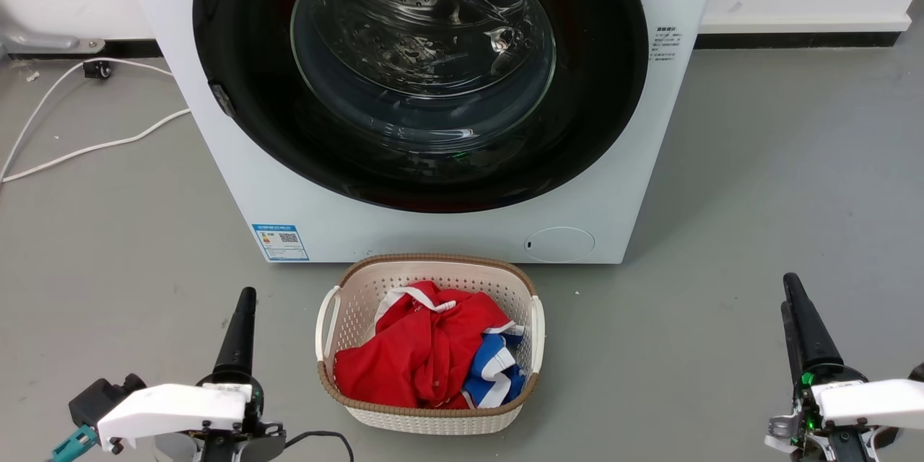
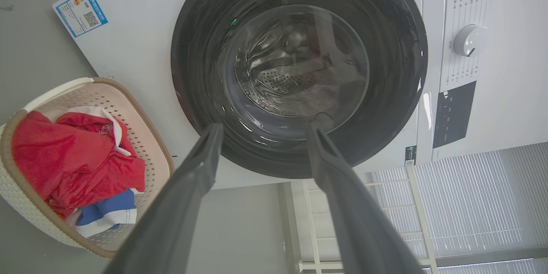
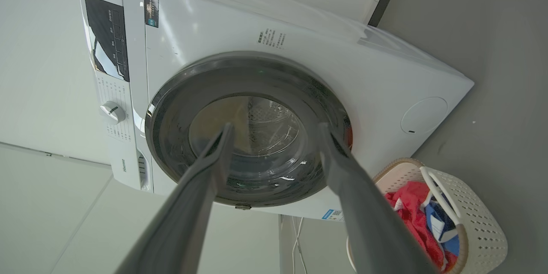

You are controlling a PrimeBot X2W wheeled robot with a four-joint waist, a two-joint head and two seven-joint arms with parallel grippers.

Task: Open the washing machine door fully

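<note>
Both your left gripper [image 1: 245, 299] and right gripper [image 1: 792, 281] hang spread and empty. Expect the washing machine door [image 1: 245, 36] to be heavy, stiff and glossy-slick; hook its rim by the grey tab [image 1: 220, 99].

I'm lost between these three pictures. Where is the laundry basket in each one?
Head view: basket bottom centre, in front of the washing machine.
Left wrist view: basket at lower left.
Right wrist view: basket at lower right.
Shared landmark: the round black washing machine door, in all three.
</note>
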